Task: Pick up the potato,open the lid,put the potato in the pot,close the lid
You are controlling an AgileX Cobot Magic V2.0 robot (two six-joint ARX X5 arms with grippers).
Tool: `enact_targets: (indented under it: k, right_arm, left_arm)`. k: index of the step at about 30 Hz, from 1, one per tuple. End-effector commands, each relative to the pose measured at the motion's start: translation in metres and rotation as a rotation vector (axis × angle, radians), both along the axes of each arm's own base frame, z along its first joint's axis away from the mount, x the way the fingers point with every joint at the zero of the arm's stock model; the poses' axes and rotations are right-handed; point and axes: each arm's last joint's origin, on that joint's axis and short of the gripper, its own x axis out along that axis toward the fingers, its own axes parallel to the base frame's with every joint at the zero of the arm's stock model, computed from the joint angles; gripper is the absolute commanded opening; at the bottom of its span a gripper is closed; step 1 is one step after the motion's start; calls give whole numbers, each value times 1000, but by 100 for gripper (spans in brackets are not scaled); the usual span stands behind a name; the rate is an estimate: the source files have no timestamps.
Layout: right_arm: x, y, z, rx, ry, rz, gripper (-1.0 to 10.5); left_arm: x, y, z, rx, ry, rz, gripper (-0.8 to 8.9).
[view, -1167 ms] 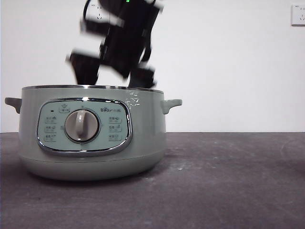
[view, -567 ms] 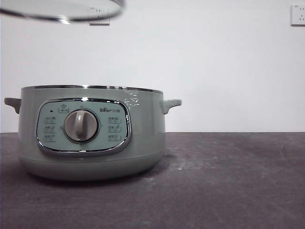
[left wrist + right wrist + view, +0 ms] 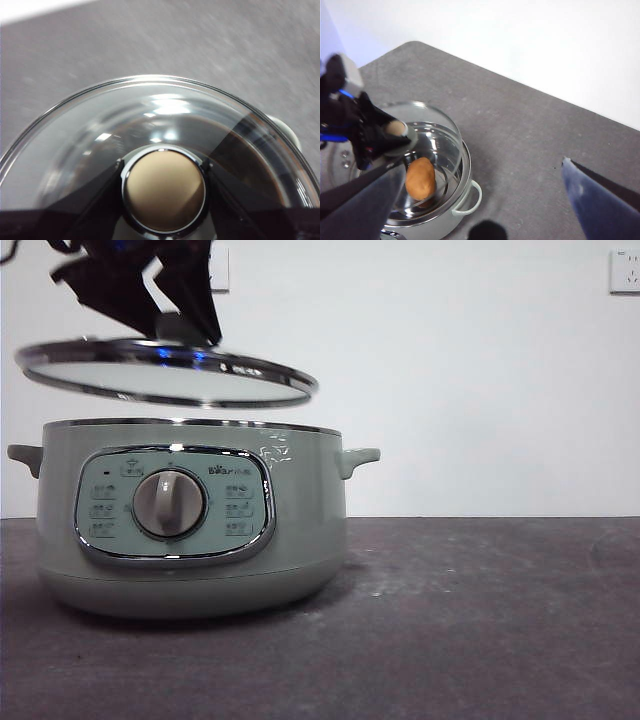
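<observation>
Left tool (image 3: 185, 325) is gripping the knob (image 3: 164, 189) of the lid (image 3: 165, 375), jaws clamped on either side of it. Half a second ago the lid was riding at the top edge of the front view; now it is hanging lower, slightly tilted, just above the rim of the pot (image 3: 190, 520) and not yet touching. The potato (image 3: 420, 179) is lying inside the pot, visible through the glass in the right wrist view. Right tool (image 3: 485, 200) is waiting high above the counter (image 3: 480, 620), jaws spread wide, holding nothing. Judgement: only the closing is remaining; I am needing to level and centre the lid.
</observation>
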Motion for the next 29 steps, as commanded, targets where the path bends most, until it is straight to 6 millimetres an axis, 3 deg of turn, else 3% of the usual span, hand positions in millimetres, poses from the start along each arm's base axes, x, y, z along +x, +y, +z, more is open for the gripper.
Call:
enact_targets:
  k: [1, 29]
  right_arm:
    - [-2, -1, 1, 13, 3, -7, 563]
    - [-4, -3, -3, -7, 46, -13, 563]
  left_arm:
    - [4, -5, 5, -30, -50, -16, -8]
    - [18, -18, -20, -3, 29, -31, -8]
